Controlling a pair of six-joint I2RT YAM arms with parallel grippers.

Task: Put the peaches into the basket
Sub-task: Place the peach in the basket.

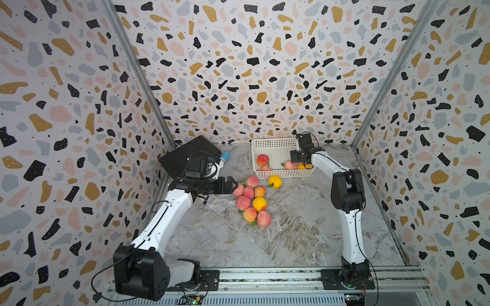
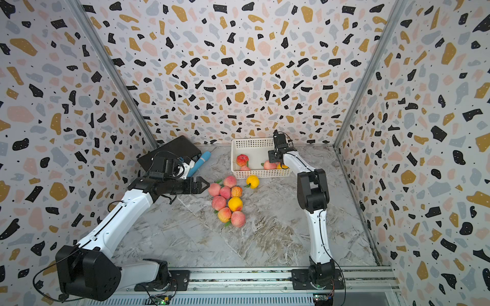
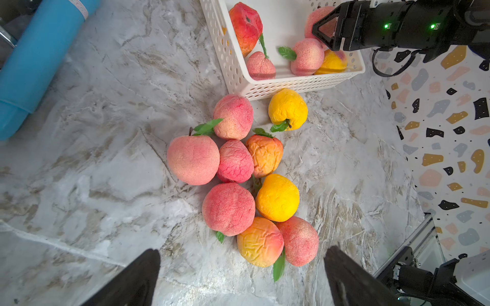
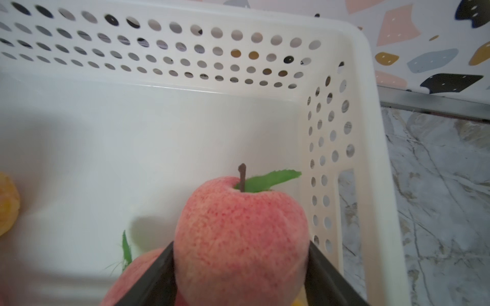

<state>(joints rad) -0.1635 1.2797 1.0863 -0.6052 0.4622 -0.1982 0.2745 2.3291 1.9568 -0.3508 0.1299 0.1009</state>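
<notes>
Pink-blushed peach [image 4: 241,225], clamped in the right gripper [image 4: 241,247], hangs over the white basket [image 4: 367,119], near its corner, while the wide-open left gripper [image 3: 244,253] faces the tabletop pile [image 3: 228,209].

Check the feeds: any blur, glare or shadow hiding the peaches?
Right wrist: held peach slightly soft, basket wall sharp, soft shadows on its floor. Left wrist: loose peaches crisp, left gripper tips blurred. Both top views: even light, no glare on them.
</notes>
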